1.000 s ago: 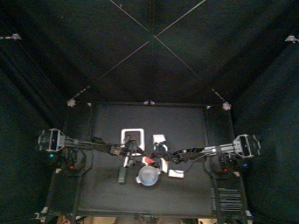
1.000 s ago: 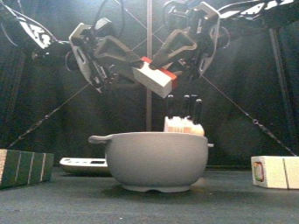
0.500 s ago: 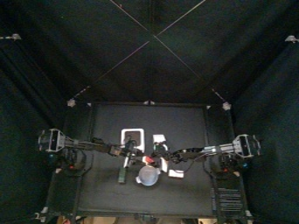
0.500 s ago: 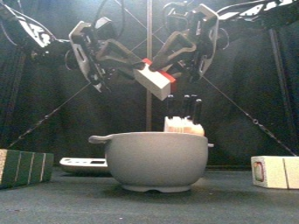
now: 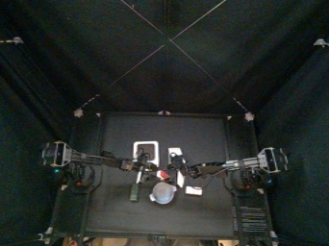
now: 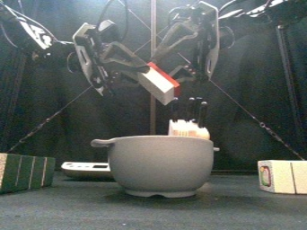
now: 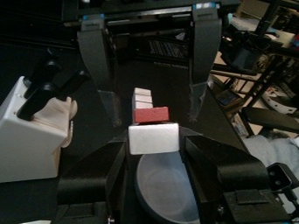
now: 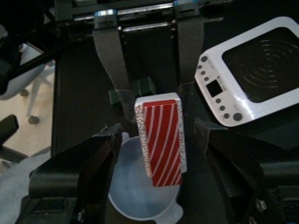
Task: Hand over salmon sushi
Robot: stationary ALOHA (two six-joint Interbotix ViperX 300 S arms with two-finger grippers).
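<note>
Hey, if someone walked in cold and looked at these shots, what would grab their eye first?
Probably the salmon sushi, white with a red-orange striped top, hanging in mid-air between the left gripper and the right gripper, above the table's middle. Right under it sits a big grey bowl with side handles.

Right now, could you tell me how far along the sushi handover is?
Done: the salmon sushi is up over the bowl, gripped by the left end effector. In hand: the right end effector stands open around it. Left: pulling the right arm clear.
</note>
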